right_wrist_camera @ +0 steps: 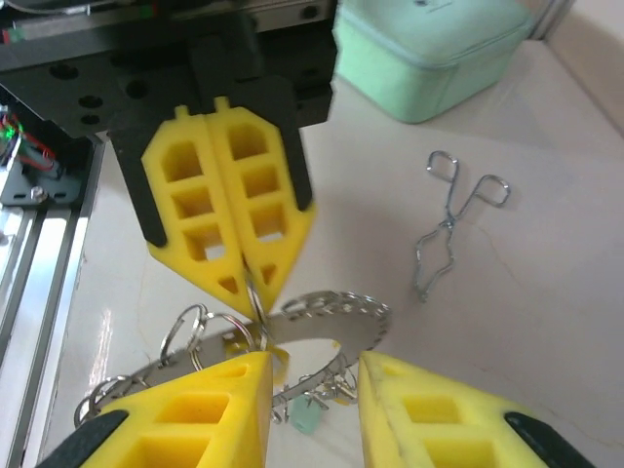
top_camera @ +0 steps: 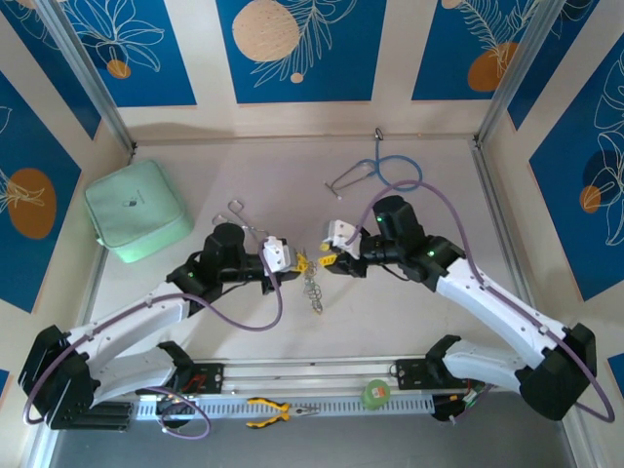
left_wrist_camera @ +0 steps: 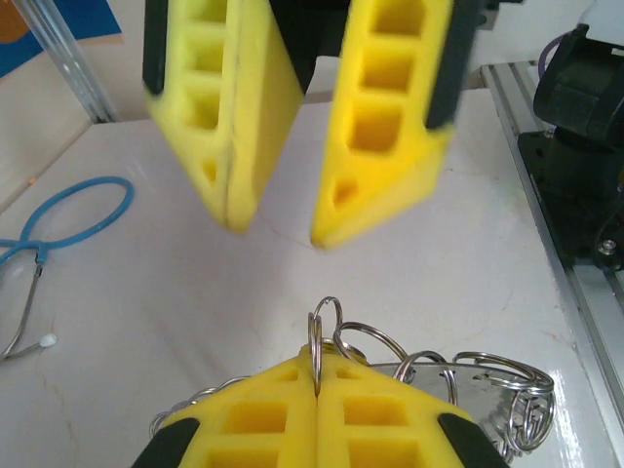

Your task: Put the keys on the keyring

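The keyring, a wide silvery metal ring fringed with small silver loops, hangs above the white table between the two arms, one of its rim loops standing upright in the pinch of the left gripper, whose yellow fingers are pressed fully together on it. Facing it, tip to tip and just apart, the right gripper has its jaws parted with nothing between them, poised close to the ring. Under those open fingers hang the tiny keys, a teal plastic head and a yellow one visible among the metal, too tangled to tell whether any is already threaded. The step in hand looks like steadying the ring with one arm while the other goes for a key; the next move probably calls for the right fingers to move in and close on a single key head without dragging the cluster. Beyond lie silver scissor-like forceps, a mint-green zip pouch and a blue-tubed stethoscope.
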Controlling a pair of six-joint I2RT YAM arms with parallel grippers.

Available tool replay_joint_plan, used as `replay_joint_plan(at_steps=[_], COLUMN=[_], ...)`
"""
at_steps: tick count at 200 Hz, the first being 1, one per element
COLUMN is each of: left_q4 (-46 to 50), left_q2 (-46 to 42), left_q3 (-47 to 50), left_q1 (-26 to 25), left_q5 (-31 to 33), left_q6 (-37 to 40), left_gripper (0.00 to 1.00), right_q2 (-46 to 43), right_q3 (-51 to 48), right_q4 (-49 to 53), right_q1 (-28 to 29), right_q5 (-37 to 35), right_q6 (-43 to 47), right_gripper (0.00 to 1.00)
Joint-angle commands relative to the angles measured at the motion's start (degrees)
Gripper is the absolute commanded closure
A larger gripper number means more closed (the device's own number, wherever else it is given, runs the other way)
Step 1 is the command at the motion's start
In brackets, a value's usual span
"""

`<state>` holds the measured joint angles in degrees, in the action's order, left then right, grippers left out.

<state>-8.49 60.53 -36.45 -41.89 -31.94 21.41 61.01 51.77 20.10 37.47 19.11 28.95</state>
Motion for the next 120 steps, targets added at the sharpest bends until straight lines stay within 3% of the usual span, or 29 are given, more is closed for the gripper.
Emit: replay_joint_plan(at_steps=[1,96,120], left_q4=[-7.05,-8.56,-8.64], left_q2=[-1.46,-1.02,-0.93], left_q3=[1.17,1.26,1.16], left_q1=[0.14,0.16,0.18], left_q5=[-2.82,-2.47,-2.77], left_q6=[-2.5,-3.15,-3.2], left_gripper=[1.0,1.0,1.0], right_q2=[-0.88,1.45,1.92], right_q3=[-2.6,-2.45,-2.37], right_q4=[-3.13,-2.79,-2.96], right_q1=[-0.47,-0.38,-0.38], right_q5=[6.41,9.56,9.04], right_q6=[-3.34,-5.13,-5.3], right_gripper=[0.73,0.76,0.84])
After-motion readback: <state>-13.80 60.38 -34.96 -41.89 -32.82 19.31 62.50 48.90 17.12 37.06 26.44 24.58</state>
